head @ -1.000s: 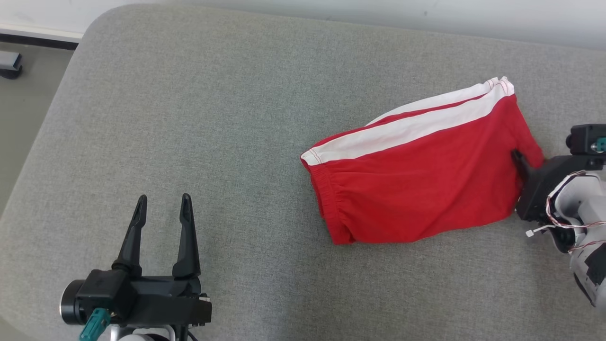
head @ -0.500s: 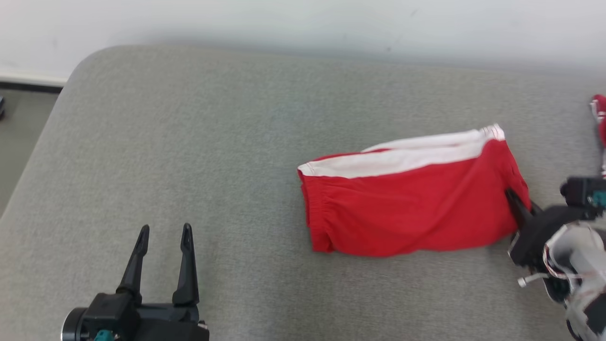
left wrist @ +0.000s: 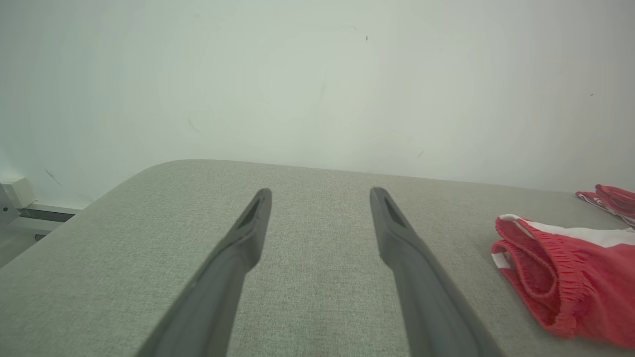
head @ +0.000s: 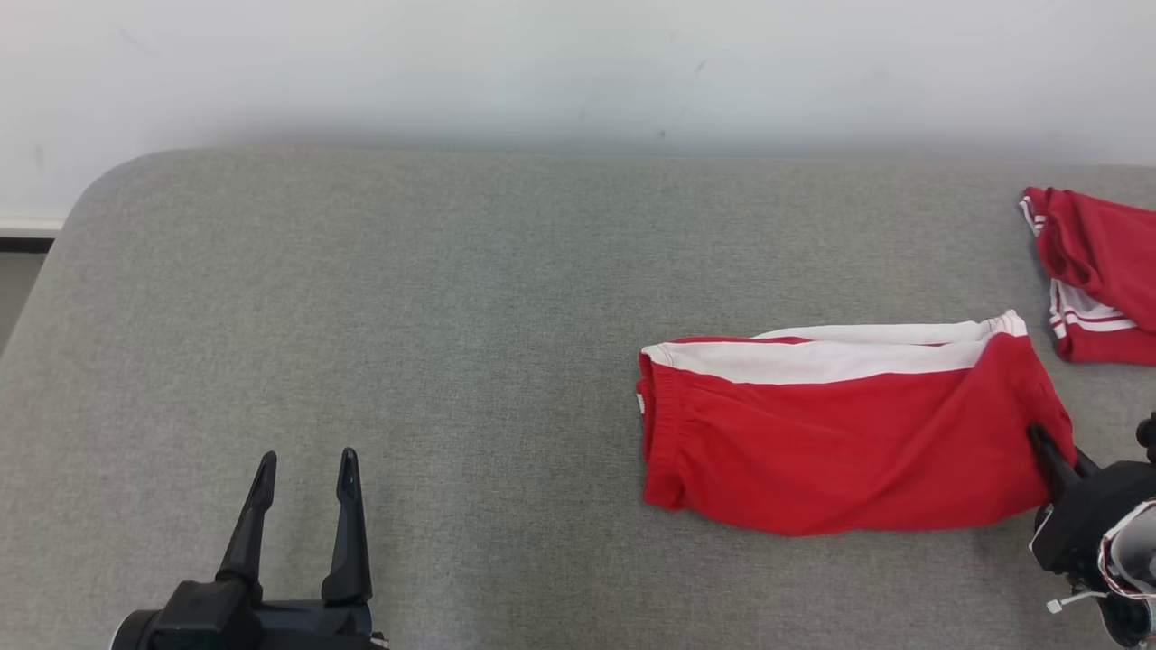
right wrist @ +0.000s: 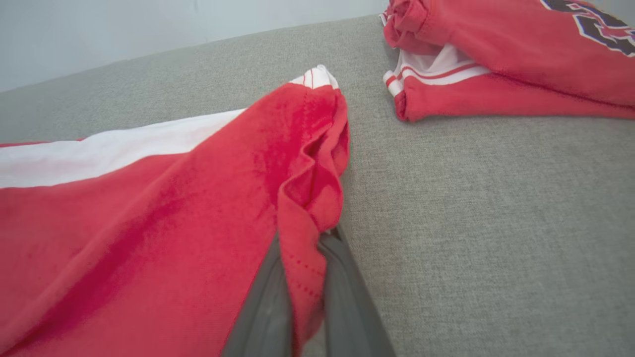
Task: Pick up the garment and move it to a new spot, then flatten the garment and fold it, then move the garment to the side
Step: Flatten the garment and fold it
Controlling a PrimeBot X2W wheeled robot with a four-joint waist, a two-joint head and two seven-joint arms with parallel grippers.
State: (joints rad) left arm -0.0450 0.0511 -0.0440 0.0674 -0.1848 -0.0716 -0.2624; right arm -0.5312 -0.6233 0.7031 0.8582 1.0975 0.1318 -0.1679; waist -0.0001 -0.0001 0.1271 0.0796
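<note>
Grey padded surface (head: pixel 406 316) against pale wall (head: pixel 542 63).

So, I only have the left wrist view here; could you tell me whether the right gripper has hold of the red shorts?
Observer: Yes. The right gripper is shut on the shorts, at the end away from the waistband.
Operator: Thank you. Is the cloth lifted or lying down?
Observer: Most of it lies flat on the grey surface; just the pinched edge puckers up between the fingers.
Operator: And the other red piece at my right edge?
Observer: That second garment lies folded, apart from the shorts, with dark lettering on its top.
</note>
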